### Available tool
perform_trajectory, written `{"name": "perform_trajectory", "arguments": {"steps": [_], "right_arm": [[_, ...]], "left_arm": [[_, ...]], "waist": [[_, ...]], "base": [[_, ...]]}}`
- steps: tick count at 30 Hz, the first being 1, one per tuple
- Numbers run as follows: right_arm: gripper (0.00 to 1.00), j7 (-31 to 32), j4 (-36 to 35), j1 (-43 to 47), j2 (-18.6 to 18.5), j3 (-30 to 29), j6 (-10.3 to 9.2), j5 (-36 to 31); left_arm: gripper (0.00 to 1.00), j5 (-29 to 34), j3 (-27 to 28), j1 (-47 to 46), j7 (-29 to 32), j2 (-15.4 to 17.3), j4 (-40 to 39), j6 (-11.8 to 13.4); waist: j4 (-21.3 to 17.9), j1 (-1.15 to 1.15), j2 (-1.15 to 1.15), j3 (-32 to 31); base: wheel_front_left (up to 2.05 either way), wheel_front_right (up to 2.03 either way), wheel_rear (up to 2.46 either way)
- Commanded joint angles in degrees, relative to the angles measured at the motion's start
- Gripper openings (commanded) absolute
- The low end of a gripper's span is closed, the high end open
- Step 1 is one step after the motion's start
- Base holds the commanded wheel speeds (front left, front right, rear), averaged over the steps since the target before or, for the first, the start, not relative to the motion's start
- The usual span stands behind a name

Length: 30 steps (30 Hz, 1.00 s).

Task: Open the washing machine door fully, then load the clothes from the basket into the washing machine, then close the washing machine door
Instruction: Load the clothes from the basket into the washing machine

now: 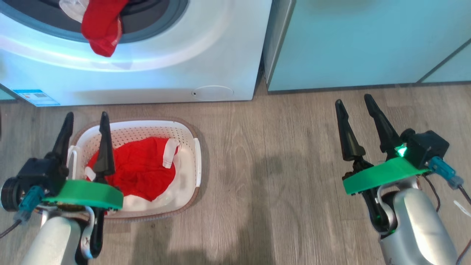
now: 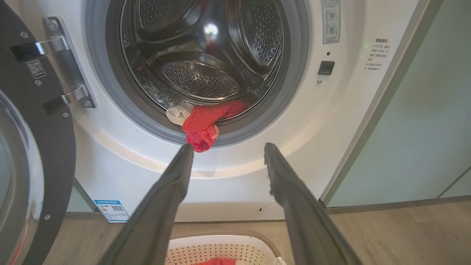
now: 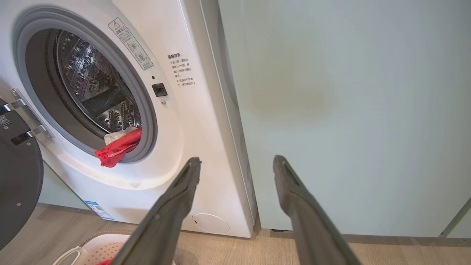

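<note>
The white washing machine (image 1: 176,55) stands with its door (image 2: 33,154) swung open to the left. One red and white garment (image 1: 101,27) hangs over the grey door seal, half in the drum (image 2: 206,55). More red and white clothes (image 1: 141,167) lie in the cream basket (image 1: 191,141) on the floor before the machine. My left gripper (image 1: 86,119) hovers open over the basket's left end, nothing between its fingers. My right gripper (image 1: 355,101) is open and empty over bare floor far to the right, facing the cabinet.
A pale teal cabinet (image 1: 368,40) stands right of the washer, with a narrow gap between them. Wood-look floor (image 1: 272,176) stretches between the basket and my right arm. The open door juts out at the washer's left side (image 3: 18,176).
</note>
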Motion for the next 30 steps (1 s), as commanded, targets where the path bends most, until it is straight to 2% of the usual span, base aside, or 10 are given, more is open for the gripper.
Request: {"name": "perform_trajectory", "arguments": {"steps": [1,16,30], "right_arm": [[1.0,0.36,-2.33,0.25,0.06,0.9,0.0,-0.3],[1.0,1.2,-3.9,0.84,0.06,0.98,0.0,-0.18],[1.0,0.89,-5.36,-0.43,0.06,1.23,0.0,0.17]], "left_arm": [[1.0,0.41,2.18,-0.97,-0.53,0.83,-1.54,-0.24],[1.0,-0.07,1.9,-1.02,-0.53,0.65,-1.1,-0.7],[1.0,-1.72,2.41,-5.75,0.67,1.23,-0.77,-1.58]], "waist": [[0.25,0.01,0.0,-0.68],[0.35,0.01,0.0,-0.71],[-0.17,0.01,0.0,3.11]], "base": [[0.0,0.0,0.0],[0.0,0.0,0.0],[0.0,0.0,0.0]]}}
